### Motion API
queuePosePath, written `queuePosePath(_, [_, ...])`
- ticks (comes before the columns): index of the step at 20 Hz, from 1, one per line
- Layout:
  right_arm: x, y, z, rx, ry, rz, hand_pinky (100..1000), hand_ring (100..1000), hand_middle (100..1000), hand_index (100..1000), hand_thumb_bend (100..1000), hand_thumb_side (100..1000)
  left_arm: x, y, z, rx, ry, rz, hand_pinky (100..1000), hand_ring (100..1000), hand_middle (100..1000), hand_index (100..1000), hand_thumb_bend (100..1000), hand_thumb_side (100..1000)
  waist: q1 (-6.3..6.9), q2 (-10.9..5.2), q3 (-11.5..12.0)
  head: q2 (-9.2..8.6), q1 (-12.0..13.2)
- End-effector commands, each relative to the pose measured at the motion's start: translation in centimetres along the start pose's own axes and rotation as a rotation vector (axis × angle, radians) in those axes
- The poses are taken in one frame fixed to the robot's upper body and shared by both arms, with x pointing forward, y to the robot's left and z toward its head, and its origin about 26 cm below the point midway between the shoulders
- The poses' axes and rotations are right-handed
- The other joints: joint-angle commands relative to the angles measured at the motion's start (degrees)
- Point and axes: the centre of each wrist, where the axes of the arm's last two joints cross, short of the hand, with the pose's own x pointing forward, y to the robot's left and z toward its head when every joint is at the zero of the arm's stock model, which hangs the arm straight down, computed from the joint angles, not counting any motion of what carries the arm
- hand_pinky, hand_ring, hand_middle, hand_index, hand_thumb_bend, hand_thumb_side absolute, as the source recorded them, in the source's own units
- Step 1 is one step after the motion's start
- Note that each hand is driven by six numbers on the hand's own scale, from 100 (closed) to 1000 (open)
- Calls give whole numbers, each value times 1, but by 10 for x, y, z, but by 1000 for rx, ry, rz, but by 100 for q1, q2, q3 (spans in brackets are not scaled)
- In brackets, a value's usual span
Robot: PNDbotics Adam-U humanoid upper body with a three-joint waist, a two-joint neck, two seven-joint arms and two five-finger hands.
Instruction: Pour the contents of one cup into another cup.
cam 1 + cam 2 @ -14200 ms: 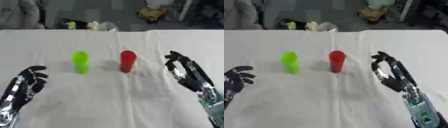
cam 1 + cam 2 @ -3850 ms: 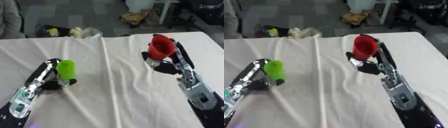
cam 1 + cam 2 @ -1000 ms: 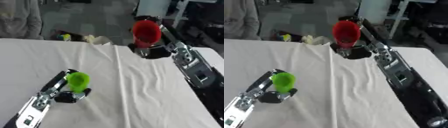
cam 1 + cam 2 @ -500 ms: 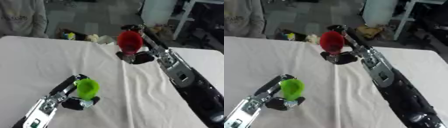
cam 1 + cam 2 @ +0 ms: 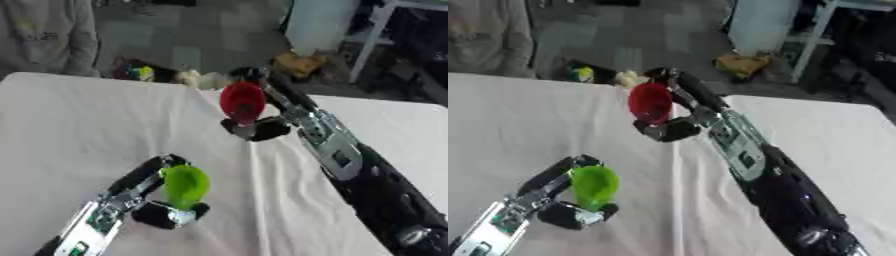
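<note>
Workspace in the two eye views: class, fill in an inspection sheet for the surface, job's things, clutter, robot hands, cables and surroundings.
Surface: table with a creased white cloth.
Job's things: red cup held up and tilted, mouth toward the camera; green cup held low near the cloth.
Clutter: nothing seen on the cloth.
Robot hands: left robot hand curled round the green cup; right robot hand curled round the red cup.
Cables: nothing seen.
Surroundings: small things on the floor beyond the far edge.

Two head-mounted stereo views, set side by side, are aimed steeply down and forward over the white-clothed counter (image 5: pixel 79 130). The counter is seen close and askew. Nearly the whole scene is shared; the right eye view is offset, things sitting further left in it.
</note>
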Motion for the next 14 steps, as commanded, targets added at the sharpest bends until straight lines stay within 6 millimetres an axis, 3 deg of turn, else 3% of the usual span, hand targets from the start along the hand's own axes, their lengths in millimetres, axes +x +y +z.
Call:
queuePosePath(1, [3,-8,-8,-11,-35,67,879,870,189,550,100,100,7,4,-9,0,-32,-21,466,342,412,539,183,399,21,-88,5,-80,-11])
queuePosePath(14, [16,-5,-18,-22,-134,226,870,845,204,584,100,100,3,6,-12,33,-14,-22,463,341,411,538,196,393,-20,-122,-136,-80,40])
